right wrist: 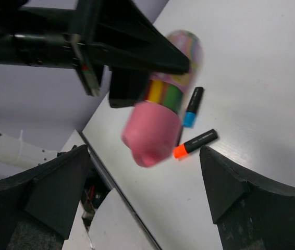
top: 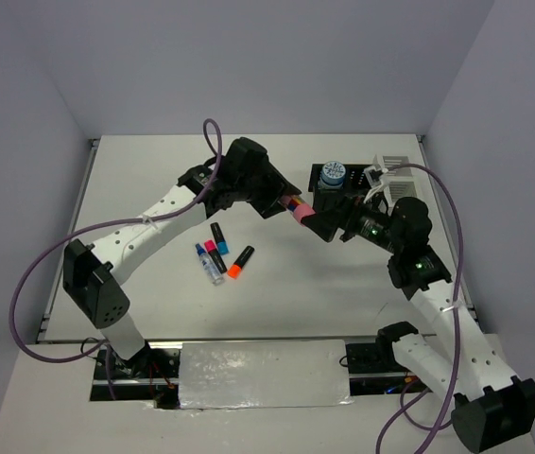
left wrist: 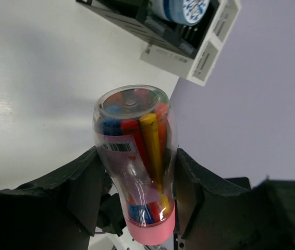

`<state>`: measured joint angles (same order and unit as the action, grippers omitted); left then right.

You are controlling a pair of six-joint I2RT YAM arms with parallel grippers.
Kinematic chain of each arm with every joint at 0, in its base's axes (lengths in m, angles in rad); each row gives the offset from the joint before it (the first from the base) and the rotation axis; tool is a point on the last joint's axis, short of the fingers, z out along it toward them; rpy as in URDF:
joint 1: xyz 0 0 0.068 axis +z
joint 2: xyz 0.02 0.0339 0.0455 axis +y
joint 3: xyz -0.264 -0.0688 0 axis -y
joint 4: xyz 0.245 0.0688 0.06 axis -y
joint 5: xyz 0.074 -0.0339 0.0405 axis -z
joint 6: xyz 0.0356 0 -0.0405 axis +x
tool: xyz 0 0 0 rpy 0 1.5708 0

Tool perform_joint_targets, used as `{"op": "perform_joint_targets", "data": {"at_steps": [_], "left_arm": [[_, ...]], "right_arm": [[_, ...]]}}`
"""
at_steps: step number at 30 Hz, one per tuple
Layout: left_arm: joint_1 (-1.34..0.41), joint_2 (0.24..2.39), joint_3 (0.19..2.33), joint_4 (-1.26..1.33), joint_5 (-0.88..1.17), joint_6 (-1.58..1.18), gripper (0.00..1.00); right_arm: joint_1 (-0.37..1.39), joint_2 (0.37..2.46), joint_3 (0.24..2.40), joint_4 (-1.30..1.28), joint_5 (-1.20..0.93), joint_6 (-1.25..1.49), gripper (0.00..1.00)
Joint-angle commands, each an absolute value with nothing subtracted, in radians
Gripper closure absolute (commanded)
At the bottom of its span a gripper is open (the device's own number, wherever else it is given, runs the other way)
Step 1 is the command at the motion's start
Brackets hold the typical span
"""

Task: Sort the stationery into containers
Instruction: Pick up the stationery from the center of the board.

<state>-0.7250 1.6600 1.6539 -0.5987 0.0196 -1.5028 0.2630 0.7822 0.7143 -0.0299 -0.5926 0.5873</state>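
Note:
My left gripper (top: 286, 203) is shut on the stubby pink tube (top: 299, 214), a clear tube of coloured sticks with a pink cap, and holds it above the table left of the black organiser (top: 317, 180). In the left wrist view the tube (left wrist: 134, 151) sits between both fingers. My right gripper (top: 329, 225) is open and empty, with the tube's pink cap (right wrist: 152, 130) just ahead of its spread fingers. A blue-lidded jar stands in the organiser. Several short markers (top: 218, 253) lie on the table, among them an orange-capped one (right wrist: 195, 144) and a blue-capped one (right wrist: 193, 107).
The white-grey slatted box (top: 395, 168) stands against the organiser's right side at the back right; in the left wrist view the box (left wrist: 210, 49) is right of the organiser (left wrist: 132, 23). The two arms meet near the table's middle back. The table's front edge (right wrist: 116, 182) is well away from my right gripper.

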Motion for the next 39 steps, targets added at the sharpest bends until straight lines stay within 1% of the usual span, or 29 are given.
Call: {"op": "perform_joint_targets", "data": {"at_steps": [1,8,13,16,17,18,21,23,24,25,26,28,29,30,31,32,33,34,35,36,37,38,39], "left_arm": [[-0.732,1.661,1.670,-0.518,0.060,-1.542,1.00],[-0.730,1.648,1.678,-0.512,0.060,-1.534,1.00],[-0.732,1.649,1.678,-0.519,0.075,-1.531,1.00],[-0.732,1.643,1.669,-0.512,0.080,-1.536,1.00],[-0.732,1.641,1.669,-0.517,0.078,-1.536,1.00],[-0.732,1.641,1.667,-0.517,0.078,-1.531,1.00],[-0.732,1.635,1.666,-0.528,0.074,-1.525,1.00],[-0.732,1.625,1.649,-0.526,0.077,-1.528,1.00],[-0.732,1.621,1.637,-0.517,0.078,-1.528,1.00],[-0.732,1.617,1.632,-0.518,0.077,-1.529,1.00],[-0.732,1.614,1.629,-0.520,0.074,-1.528,1.00],[-0.730,1.612,1.632,-0.522,0.065,-1.525,1.00],[-0.729,1.612,1.638,-0.526,0.061,-1.519,1.00],[-0.729,1.617,1.649,-0.529,0.058,-1.516,1.00],[-0.724,1.617,1.655,-0.534,0.055,-1.513,1.00],[-0.723,1.618,1.667,-0.531,0.057,-1.500,0.93],[-0.715,1.623,1.675,-0.531,0.058,-1.491,0.81],[-0.713,1.628,1.686,-0.538,0.058,-1.480,0.67],[-0.707,1.634,1.701,-0.551,0.057,-1.444,0.10],[-0.697,1.652,1.750,-0.607,0.052,-1.393,0.01],[-0.687,1.663,1.781,-0.648,0.046,-1.364,0.01],[-0.675,1.680,1.849,-0.693,0.035,-1.336,0.01],[-0.646,1.713,1.886,-0.739,0.029,-1.306,0.01]], "right_arm": [[0.291,0.802,0.755,0.126,-0.643,0.601,0.08],[0.366,0.871,0.788,0.025,-0.505,0.568,0.08],[0.422,0.894,0.795,0.043,-0.402,0.560,0.08],[0.437,0.903,0.810,0.049,-0.333,0.560,0.14],[0.439,0.905,0.813,0.046,-0.310,0.564,0.19],[0.439,0.905,0.816,0.045,-0.286,0.572,0.28],[0.442,0.914,0.816,0.060,-0.242,0.589,0.34],[0.449,0.930,0.816,0.069,-0.230,0.589,0.39],[0.456,0.936,0.816,0.072,-0.227,0.589,0.48],[0.459,0.949,0.818,0.077,-0.241,0.589,0.52],[0.462,0.959,0.821,0.078,-0.248,0.588,0.62],[0.478,0.975,0.825,0.084,-0.261,0.583,0.71],[0.480,0.979,0.825,0.086,-0.270,0.581,0.98],[0.483,0.979,0.822,0.081,-0.265,0.590,1.00],[0.483,0.976,0.816,0.090,-0.265,0.595,1.00],[0.485,0.973,0.805,0.097,-0.273,0.598,1.00],[0.485,0.965,0.805,0.083,-0.270,0.592,1.00],[0.483,0.962,0.810,0.060,-0.267,0.583,1.00],[0.474,0.960,0.830,0.031,-0.246,0.571,1.00],[0.445,0.960,0.857,-0.044,-0.235,0.551,1.00],[0.445,0.965,0.857,-0.089,-0.230,0.546,1.00],[0.398,0.983,0.895,-0.133,-0.236,0.540,1.00],[0.368,0.998,0.920,-0.241,-0.235,0.534,1.00]]}}
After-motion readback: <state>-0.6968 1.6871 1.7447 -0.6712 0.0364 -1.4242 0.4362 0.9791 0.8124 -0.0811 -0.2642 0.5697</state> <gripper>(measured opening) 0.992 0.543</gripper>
